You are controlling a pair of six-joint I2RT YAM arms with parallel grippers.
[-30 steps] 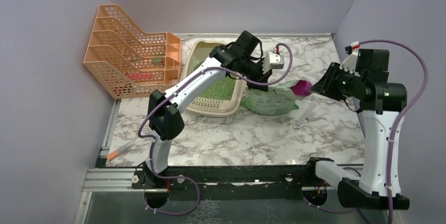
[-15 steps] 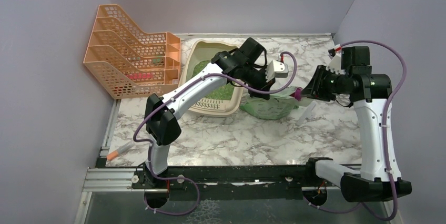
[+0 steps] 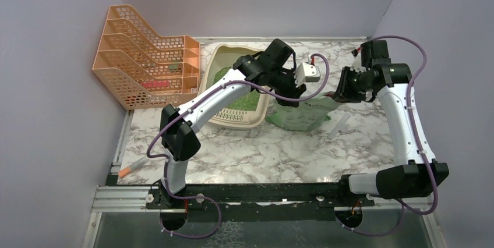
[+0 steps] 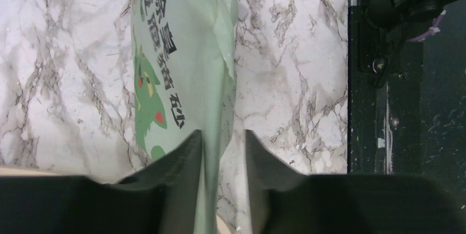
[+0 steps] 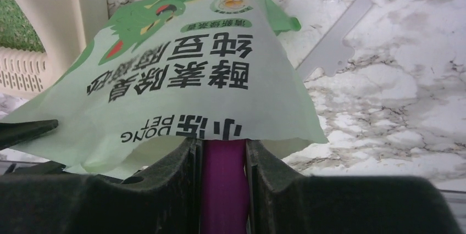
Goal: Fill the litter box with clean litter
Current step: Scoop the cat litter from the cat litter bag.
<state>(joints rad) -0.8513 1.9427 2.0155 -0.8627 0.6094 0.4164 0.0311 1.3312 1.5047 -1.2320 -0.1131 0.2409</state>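
Note:
The beige litter box (image 3: 212, 64) stands at the back middle with green clean litter (image 3: 244, 101) in it. To its right, the green printed bag (image 3: 300, 115) stands upright on the marble. My left gripper (image 3: 291, 92) hovers over the bag's top. In the left wrist view its jaws (image 4: 222, 135) stand a little apart: the bag's edge (image 4: 181, 53) rests against one finger, and marble shows beside the other. My right gripper (image 5: 220, 143) is shut on the magenta scoop's handle (image 5: 222, 184), and the bag (image 5: 192, 80) drapes over the scoop's head, hiding it.
An orange mesh file rack (image 3: 145, 56) stands at the back left beside the tray. A white plastic strip (image 3: 339, 124) lies right of the bag. A pen with an orange tip (image 3: 133, 166) lies at the near left edge. Purple walls close in three sides.
My left jaws have parted from a tight pinch on the bag's edge. The right arm has come down and slightly left, carrying the scoop under the bag's open mouth.

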